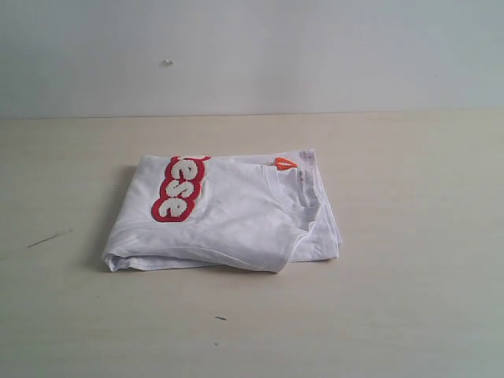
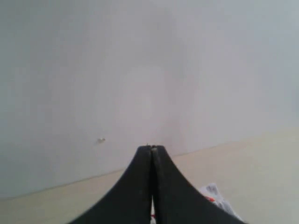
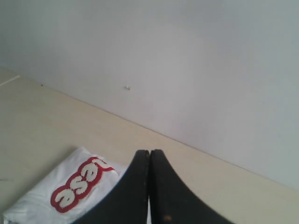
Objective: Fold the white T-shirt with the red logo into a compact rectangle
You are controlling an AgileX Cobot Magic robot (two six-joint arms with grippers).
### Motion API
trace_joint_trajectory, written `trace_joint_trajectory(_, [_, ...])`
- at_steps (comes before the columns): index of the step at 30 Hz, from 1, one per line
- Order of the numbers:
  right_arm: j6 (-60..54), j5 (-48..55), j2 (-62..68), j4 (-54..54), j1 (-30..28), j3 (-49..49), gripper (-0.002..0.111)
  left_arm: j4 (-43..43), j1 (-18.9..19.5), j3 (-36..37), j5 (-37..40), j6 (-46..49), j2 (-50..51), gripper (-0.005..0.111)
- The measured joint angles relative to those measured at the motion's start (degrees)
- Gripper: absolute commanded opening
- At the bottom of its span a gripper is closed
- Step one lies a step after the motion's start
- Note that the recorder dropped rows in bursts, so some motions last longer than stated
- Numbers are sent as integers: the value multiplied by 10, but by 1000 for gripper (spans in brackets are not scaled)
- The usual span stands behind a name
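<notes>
The white T-shirt (image 1: 228, 216) lies folded into a small rectangle at the middle of the table. Part of the red logo (image 1: 177, 191) shows on its top left, and the orange neck tag (image 1: 285, 164) sits by the collar at the far right corner. Neither arm appears in the exterior view. My left gripper (image 2: 152, 148) is shut and empty, raised off the table, with a corner of the white T-shirt (image 2: 216, 197) beside its black fingers. My right gripper (image 3: 150, 151) is shut too, holding nothing, with the white T-shirt (image 3: 44, 196) and red logo (image 3: 79, 184) below it.
The pale wooden table (image 1: 409, 299) runs back to a plain grey-white wall (image 1: 315, 55). A small speck marks the wall (image 1: 168, 61). A dark scratch (image 1: 49, 238) and a dark fleck (image 1: 220, 318) lie on the table.
</notes>
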Motion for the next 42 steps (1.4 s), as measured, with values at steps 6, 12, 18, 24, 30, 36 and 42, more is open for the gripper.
trace_joint_trajectory(6, [3, -2, -110, 0, 0, 51, 0, 0, 0, 29, -3, 0, -114, 0])
trace_joint_trajectory(12, [10, -2, -226, 0, 0, 111, 0, 0, 0, 68, -3, 0, -222, 0])
trace_joint_trajectory(18, [17, -2, -325, 0, 0, 141, 0, -17, 0, 77, -1, 0, -310, 0])
trace_joint_trajectory(24, [29, -2, -417, 0, 0, 143, 0, -32, 0, 77, -2, 0, -385, 0])
trace_joint_trajectory(30, [34, 8, -514, 0, 0, 143, 0, -36, 0, 77, -9, 0, -423, 0])
trace_joint_trajectory(36, [40, -4, -613, -2, 0, 143, 0, -36, 0, 75, -13, 0, -423, 0])
trace_joint_trajectory(42, [51, 0, -622, -12, 0, 140, 0, -36, 0, 75, -13, 0, -423, 0])
